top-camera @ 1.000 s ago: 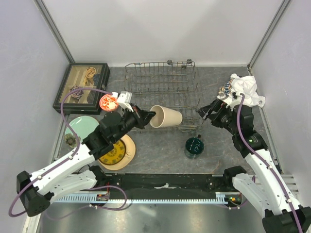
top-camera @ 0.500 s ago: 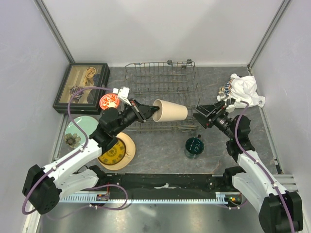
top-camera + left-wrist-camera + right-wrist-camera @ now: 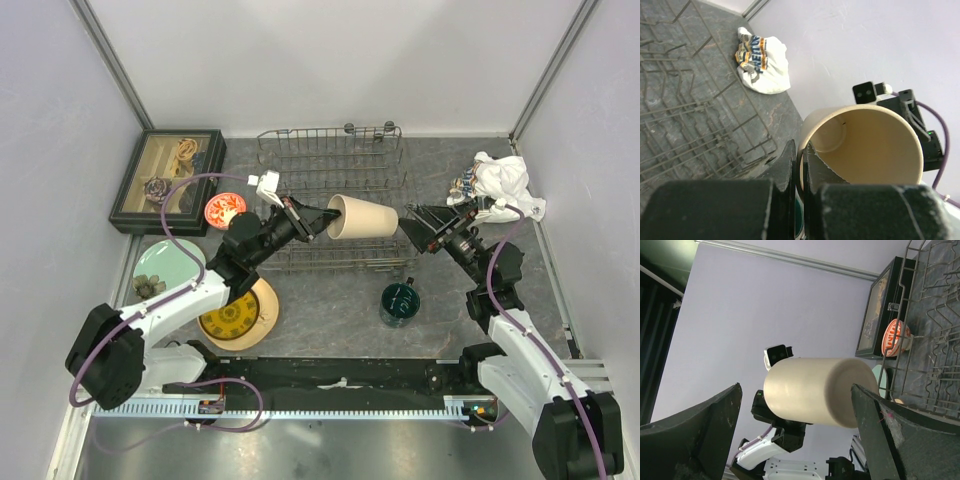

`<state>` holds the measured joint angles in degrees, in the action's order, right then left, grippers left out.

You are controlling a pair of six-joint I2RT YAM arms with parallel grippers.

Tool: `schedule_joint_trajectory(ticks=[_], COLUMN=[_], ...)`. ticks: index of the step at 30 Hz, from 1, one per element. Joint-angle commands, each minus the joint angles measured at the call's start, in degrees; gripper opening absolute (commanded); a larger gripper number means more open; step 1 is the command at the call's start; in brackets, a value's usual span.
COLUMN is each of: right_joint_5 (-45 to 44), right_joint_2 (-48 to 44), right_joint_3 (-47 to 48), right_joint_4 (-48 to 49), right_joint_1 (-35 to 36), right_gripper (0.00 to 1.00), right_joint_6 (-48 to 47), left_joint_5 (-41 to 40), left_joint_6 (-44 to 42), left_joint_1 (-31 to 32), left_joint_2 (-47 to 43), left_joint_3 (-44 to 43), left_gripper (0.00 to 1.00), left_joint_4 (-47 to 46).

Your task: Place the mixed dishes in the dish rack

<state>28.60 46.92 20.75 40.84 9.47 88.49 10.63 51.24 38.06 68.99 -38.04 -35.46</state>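
My left gripper [image 3: 323, 219] is shut on the rim of the beige cup [image 3: 365, 217], which it holds on its side above the dish rack [image 3: 335, 180]. In the left wrist view the fingers [image 3: 801, 152] pinch the cup [image 3: 865, 145] wall, one inside and one outside. My right gripper [image 3: 411, 228] stands open just off the cup's base; in its own view the cup [image 3: 815, 397] shows between its wide fingers [image 3: 796, 388], with no contact visible. The dark green mug [image 3: 400, 300] stands in front of the rack. The red-orange bowl [image 3: 224, 209] is left of the rack.
A pale green plate [image 3: 165, 265] and a yellow plate [image 3: 232, 315] on a tan one [image 3: 268, 300] lie at the front left. The dark display box [image 3: 168, 178] is at the back left. A white cloth bundle [image 3: 505, 185] is at the back right.
My left arm has carried the cup rightward and further back over the rack. My right gripper has moved left to meet the cup's base. Both kept their states.
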Motion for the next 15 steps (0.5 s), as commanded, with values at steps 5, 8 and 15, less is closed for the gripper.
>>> schedule_joint_trajectory(ticks=[5, 8, 15], right_joint_5=[-1.7, -1.8, -1.4], right_joint_2=[0.1, 1.0, 3.5], right_joint_3=[-0.9, -1.6, -2.3], right_joint_4=[1.9, 4.4, 10.0], right_joint_1=[0.0, 0.2, 1.2], right_gripper=[0.98, 0.98, 0.98], right_joint_6=[1.0, 2.5, 4.8], left_joint_5=[-0.2, 0.3, 0.3], left_joint_6=[3.6, 4.4, 5.6], left_joint_1=[0.4, 0.7, 2.8], left_joint_2=[0.6, 1.2, 4.3], left_joint_3=[-4.1, -4.1, -4.7], left_gripper=[0.01, 0.01, 0.02], left_joint_4=[-8.1, -8.7, -11.9])
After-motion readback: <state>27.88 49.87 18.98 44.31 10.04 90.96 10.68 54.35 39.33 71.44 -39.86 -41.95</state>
